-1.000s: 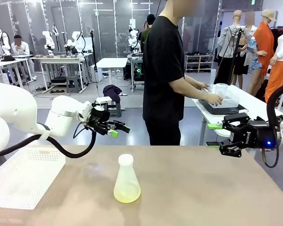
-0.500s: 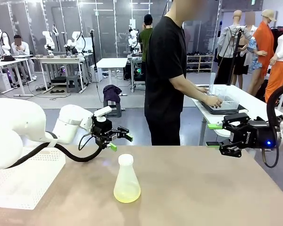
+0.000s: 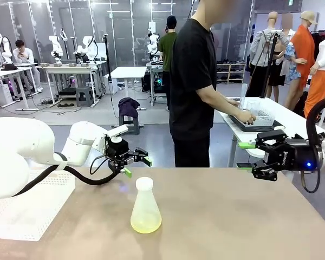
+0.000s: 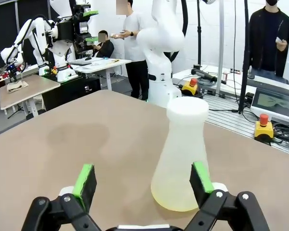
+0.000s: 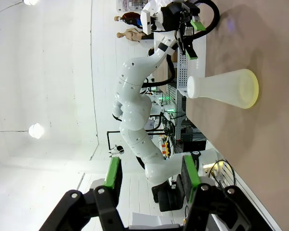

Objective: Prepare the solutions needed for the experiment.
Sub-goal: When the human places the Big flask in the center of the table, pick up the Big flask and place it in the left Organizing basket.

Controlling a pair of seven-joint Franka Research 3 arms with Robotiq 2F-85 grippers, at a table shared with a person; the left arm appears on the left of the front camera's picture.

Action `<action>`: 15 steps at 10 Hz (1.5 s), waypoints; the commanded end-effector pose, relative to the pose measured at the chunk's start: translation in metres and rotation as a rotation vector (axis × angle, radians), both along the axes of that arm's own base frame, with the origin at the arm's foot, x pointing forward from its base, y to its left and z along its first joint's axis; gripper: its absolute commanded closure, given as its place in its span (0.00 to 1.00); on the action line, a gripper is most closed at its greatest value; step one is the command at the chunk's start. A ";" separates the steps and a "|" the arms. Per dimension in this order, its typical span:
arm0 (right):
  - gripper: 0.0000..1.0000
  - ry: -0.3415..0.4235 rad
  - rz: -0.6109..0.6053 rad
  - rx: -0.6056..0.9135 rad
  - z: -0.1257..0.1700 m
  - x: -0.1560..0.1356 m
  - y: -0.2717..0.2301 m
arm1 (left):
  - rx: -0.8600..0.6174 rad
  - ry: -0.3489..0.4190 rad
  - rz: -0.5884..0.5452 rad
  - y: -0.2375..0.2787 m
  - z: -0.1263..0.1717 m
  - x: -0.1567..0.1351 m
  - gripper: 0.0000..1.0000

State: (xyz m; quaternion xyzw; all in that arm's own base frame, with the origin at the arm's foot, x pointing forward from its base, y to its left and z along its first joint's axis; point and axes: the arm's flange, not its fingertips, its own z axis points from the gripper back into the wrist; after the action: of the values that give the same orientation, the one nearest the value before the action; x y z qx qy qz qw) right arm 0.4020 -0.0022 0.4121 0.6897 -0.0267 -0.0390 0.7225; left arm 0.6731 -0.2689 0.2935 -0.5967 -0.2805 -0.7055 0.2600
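A frosted conical flask [image 3: 145, 207] stands upright on the brown table, with a shallow layer of pale yellow solution [image 3: 145, 223] in its base. My left gripper [image 3: 135, 166] hovers open just behind and left of the flask's neck. In the left wrist view the flask [image 4: 181, 156] stands a little ahead and right of centre, between my open gripper's [image 4: 143, 176] green pads [image 4: 85, 177]. My right gripper [image 3: 245, 155] is open at the table's right edge, far from the flask. The right wrist view shows the flask [image 5: 225, 88] sideways, beyond the open gripper [image 5: 151, 174].
A white mesh basket [image 3: 27, 203] sits on the table's left side. A person in a black shirt [image 3: 192, 86] stands past the far edge, hands at a tray of clear containers [image 3: 253, 115] on a side table.
My left gripper has moved down toward the height of the flask's neck, staying open. The right arm and the flask have not moved. The person shifted slightly right.
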 end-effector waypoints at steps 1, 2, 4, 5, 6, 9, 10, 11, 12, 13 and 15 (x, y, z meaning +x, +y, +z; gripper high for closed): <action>0.37 -0.002 0.001 0.007 0.000 0.000 0.000 | -0.012 0.000 -0.064 -0.005 -0.007 0.004 0.00; 0.37 -0.002 0.001 0.007 0.000 0.000 0.000 | -0.038 0.010 -0.103 -0.010 -0.013 0.007 0.00; 0.37 -0.002 0.001 0.007 0.000 0.000 0.000 | -0.049 0.043 -0.162 -0.025 -0.019 0.004 0.00; 0.37 -0.002 0.001 0.007 0.000 0.000 0.000 | -0.041 0.065 -0.188 -0.031 -0.023 0.001 0.00; 0.37 -0.002 0.001 0.007 0.000 0.000 0.000 | -0.053 0.085 -0.220 -0.038 -0.027 -0.002 0.00; 0.37 -0.002 0.001 0.007 0.000 0.000 0.000 | -0.052 0.119 -0.300 -0.057 -0.039 -0.012 0.00; 0.37 -0.002 0.001 0.007 0.000 0.000 0.000 | -0.049 0.120 -0.310 -0.060 -0.041 -0.016 0.00; 0.37 -0.002 0.001 0.007 0.000 0.000 0.000 | -0.053 0.120 -0.323 -0.065 -0.042 -0.019 0.00; 0.37 -0.002 0.001 0.007 0.000 0.000 0.000 | -0.057 0.121 -0.332 -0.068 -0.043 -0.022 0.00; 0.37 -0.002 0.001 0.007 0.000 0.000 0.000 | -0.053 0.133 -0.349 -0.072 -0.046 -0.027 0.00; 0.37 -0.002 0.001 0.007 0.000 0.000 0.000 | -0.062 0.146 -0.393 -0.079 -0.046 -0.037 0.00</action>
State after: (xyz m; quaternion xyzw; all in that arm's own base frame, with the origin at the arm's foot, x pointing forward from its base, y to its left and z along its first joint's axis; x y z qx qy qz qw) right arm 0.4020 -0.0021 0.4121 0.6897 -0.0267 -0.0389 0.7226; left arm 0.6071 -0.3461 0.2464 -0.6897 -0.1751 -0.6903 0.1311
